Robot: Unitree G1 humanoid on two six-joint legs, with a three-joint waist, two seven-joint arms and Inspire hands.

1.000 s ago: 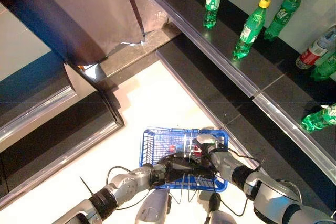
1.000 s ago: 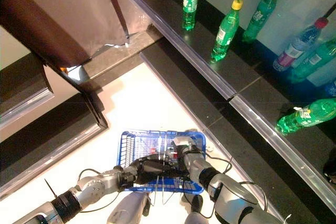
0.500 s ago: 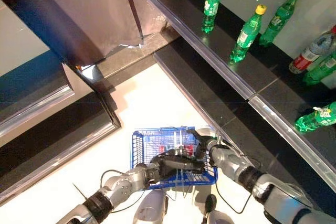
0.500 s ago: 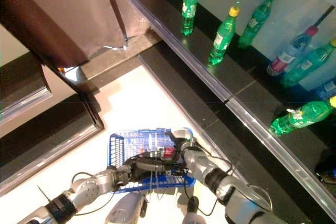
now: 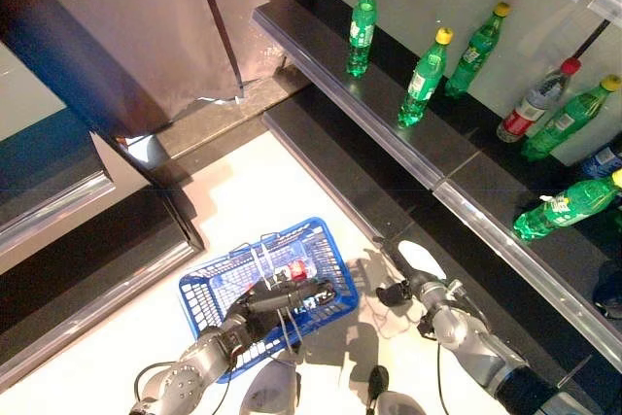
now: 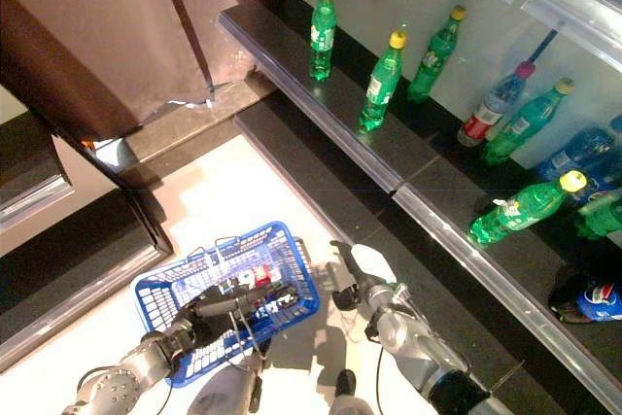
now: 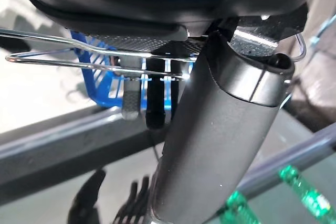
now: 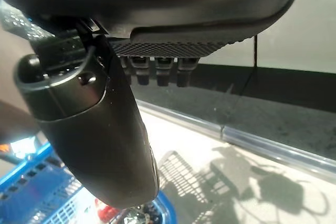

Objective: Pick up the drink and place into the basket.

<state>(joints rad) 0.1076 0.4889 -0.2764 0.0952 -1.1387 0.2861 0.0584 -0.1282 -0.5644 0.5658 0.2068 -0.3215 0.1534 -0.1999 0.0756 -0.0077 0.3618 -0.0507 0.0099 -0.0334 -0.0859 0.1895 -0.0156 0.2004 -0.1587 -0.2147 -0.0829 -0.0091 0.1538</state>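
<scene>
Both eye views look down from the head, sharing the basket (image 5: 267,284) and shelf (image 5: 389,114); wrist views sit tight behind each hand's fingers (image 7: 147,95).

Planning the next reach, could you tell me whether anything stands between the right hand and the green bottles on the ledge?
Nothing visible does. The right hand is open beside the basket, and only bare floor and the dark step lie between it and the green bottles on the ledge.
</scene>
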